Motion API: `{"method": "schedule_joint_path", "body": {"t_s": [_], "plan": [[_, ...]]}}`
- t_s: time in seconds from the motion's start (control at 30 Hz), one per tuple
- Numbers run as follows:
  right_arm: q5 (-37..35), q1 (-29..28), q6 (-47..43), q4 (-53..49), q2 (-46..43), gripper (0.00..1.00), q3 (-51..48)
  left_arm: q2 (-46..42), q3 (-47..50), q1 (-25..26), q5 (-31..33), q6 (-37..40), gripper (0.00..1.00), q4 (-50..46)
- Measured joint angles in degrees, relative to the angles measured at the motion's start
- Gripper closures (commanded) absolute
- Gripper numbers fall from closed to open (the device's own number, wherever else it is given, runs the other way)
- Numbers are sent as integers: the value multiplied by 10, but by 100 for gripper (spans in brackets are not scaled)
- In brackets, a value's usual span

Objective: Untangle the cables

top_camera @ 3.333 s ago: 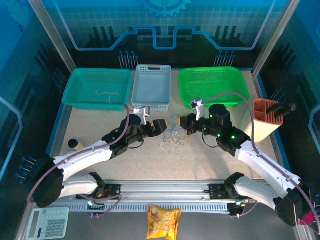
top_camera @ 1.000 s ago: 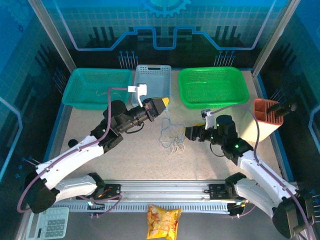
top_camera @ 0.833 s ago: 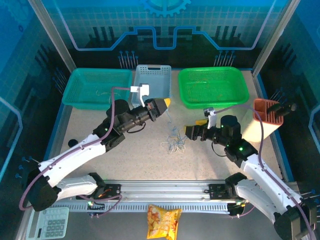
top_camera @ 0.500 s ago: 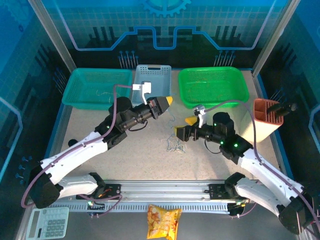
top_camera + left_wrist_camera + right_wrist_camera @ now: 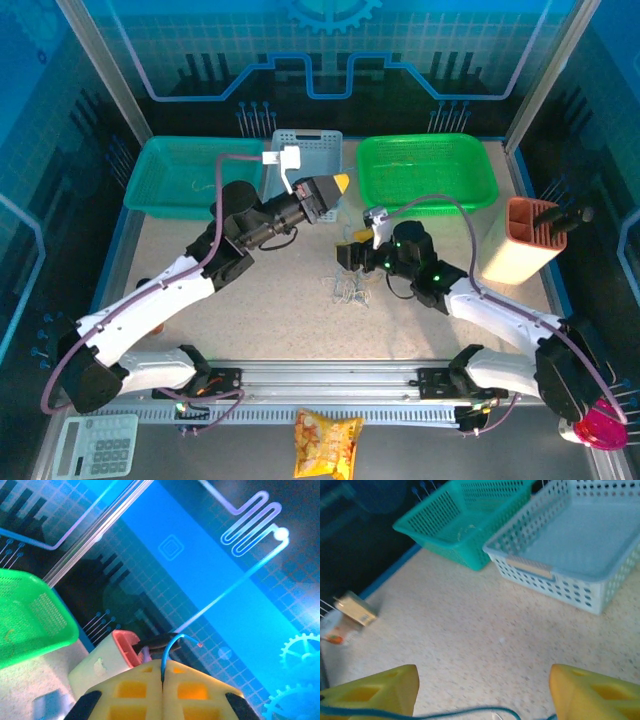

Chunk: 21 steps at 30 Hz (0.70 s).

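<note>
Cables (image 5: 347, 288) look limp and light, clumped at six o'clock of the right gripper (image 5: 352, 256)
Left gripper (image 5: 162, 672) pinches a blue wire (image 5: 172, 642); right's jaws spread; best taken by a loose loop

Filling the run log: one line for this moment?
left gripper shut on blue cable | right gripper open near cable clump | clump not yet untangled

Blue circuit-print walls (image 5: 400, 50) w/ speckled beige table (image 5: 285, 325), bluish light.
</note>
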<state>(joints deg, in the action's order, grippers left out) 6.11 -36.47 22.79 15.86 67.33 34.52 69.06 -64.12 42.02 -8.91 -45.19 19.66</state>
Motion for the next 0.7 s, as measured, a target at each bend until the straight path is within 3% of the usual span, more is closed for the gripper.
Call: {"method": "schedule_joint_path", "body": {"t_s": [0.23,0.7], "plan": [[-30,0,19,47,57,65,-56,3,-83,0,0,3,100,-27],[-57,1,40,91,77,59,-120,8,-230,-4,4,67,100,-133]]}}
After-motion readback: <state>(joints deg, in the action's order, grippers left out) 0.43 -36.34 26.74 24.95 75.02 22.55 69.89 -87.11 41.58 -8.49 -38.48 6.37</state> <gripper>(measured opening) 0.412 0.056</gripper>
